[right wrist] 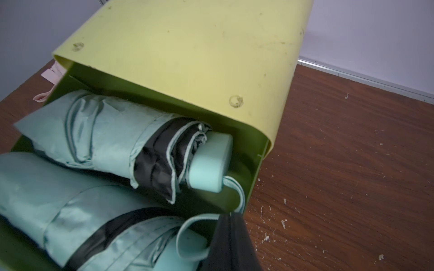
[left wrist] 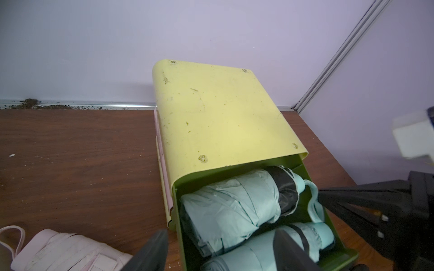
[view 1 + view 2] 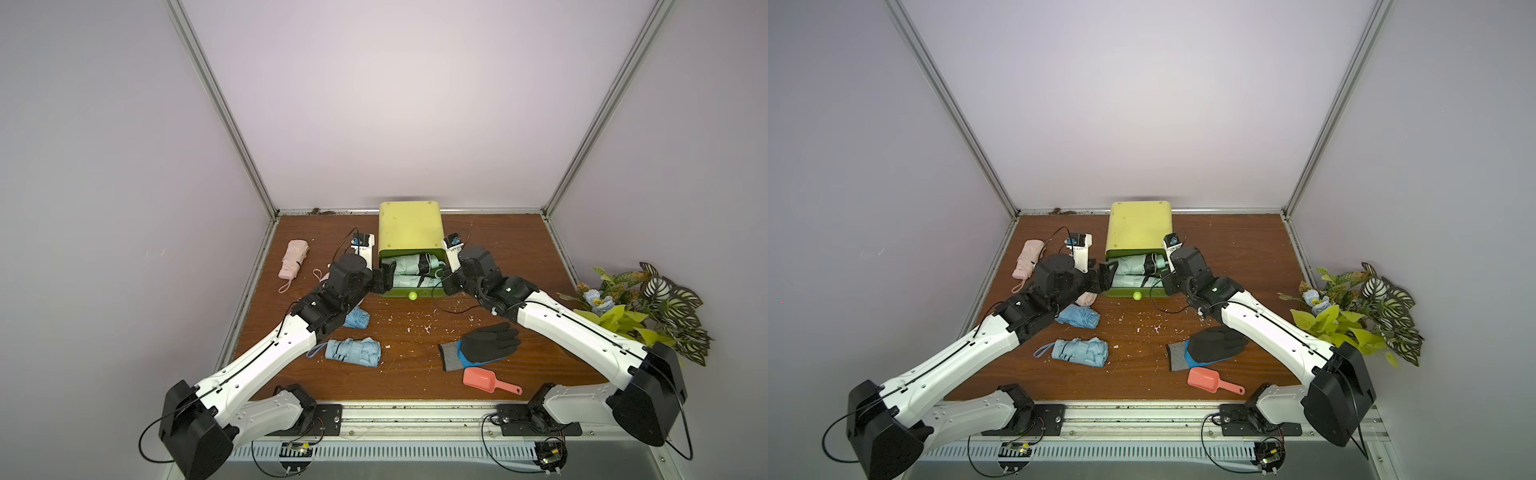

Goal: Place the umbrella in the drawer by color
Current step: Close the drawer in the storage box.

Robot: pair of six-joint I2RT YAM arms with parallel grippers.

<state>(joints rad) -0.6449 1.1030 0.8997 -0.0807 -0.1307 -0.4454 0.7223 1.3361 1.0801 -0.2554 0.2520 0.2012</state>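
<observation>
The green drawer [image 3: 395,293] of the yellow cabinet [image 3: 409,226] is pulled out. Two mint-green umbrellas are laid in it side by side, the rear umbrella [image 1: 94,131] and the front umbrella [image 1: 70,211], with their handles turned toward the right arm. Their hue is matched to the drawer, which appears to be the reason for the placing.

The left gripper [image 2: 220,232] is held wide open with nothing in it, its fingers spread across the drawer's left wall, probably so that the cloth ends can be tucked in. The right gripper [image 1: 231,225] is closed tight at the drawer's right wall, beside the rear umbrella's wrist strap [image 1: 180,239]; whether the strap is nipped cannot be told.

A blue umbrella [image 3: 353,351] and a pink umbrella [image 3: 294,259] are left unsorted on the table [image 3: 415,365]. A second blue umbrella [image 3: 356,319] is partly covered by the left arm, and a second pink umbrella [image 3: 1086,298] almost wholly. The lower drawers are hidden from above; only pale pink edges [image 2: 165,178] are glimpsed in the left wrist view.
</observation>
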